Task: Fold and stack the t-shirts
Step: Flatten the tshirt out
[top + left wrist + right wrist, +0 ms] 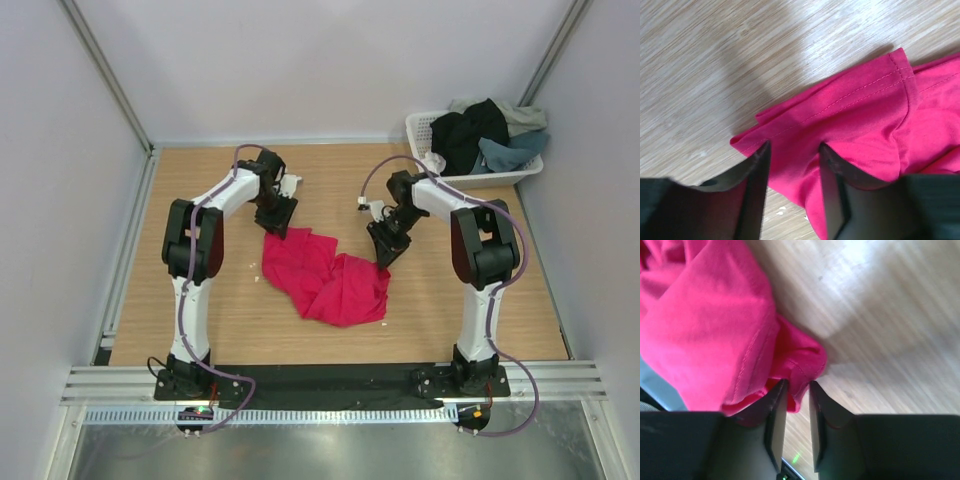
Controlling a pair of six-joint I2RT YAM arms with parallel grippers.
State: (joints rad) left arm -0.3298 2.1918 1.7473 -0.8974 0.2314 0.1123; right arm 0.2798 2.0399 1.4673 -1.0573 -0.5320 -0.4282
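Observation:
A crimson-pink t-shirt lies crumpled on the wooden table's middle. My left gripper is at its far left corner. In the left wrist view the jaws stand open and straddle the hemmed edge of the shirt. My right gripper is at the shirt's far right corner. In the right wrist view its slightly open jaws are closing on a folded hem of the shirt. A black shirt, a slate-blue one and a pale grey-green one lie heaped in the basket.
The white lattice basket stands at the table's far right corner. White walls and metal posts close in the table on three sides. A black mat and metal rail run along the near edge by the arm bases.

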